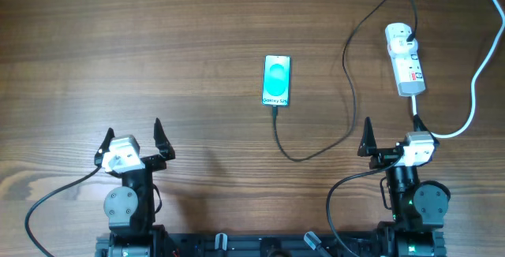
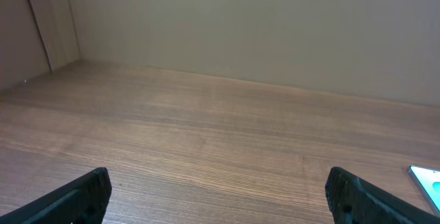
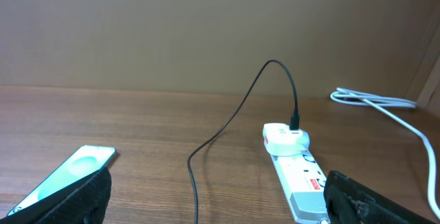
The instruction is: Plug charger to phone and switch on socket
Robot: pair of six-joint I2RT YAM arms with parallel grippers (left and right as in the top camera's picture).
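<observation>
We saw phone [image 1: 277, 80] flat near table [image 1: 158, 36] centre, screen up. Socket [image 1: 404, 61] lay at phone's 3 o'clock, well apart. Charger [image 1: 346, 60] ran from white adapter [image 1: 398, 35] on socket's far end and looped round toward 6 o'clock, tip meeting phone's near edge. We noted left gripper [image 1: 132, 128] at phone's 7 o'clock and right gripper [image 1: 392, 123] at socket's 6 o'clock. Both jaws were spread wide, grasping nothing.

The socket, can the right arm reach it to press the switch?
Probably yes. The socket lies just ahead of the open right gripper. Only its thick white cord trails through the gap between them, and nothing bulky blocks the way.
</observation>
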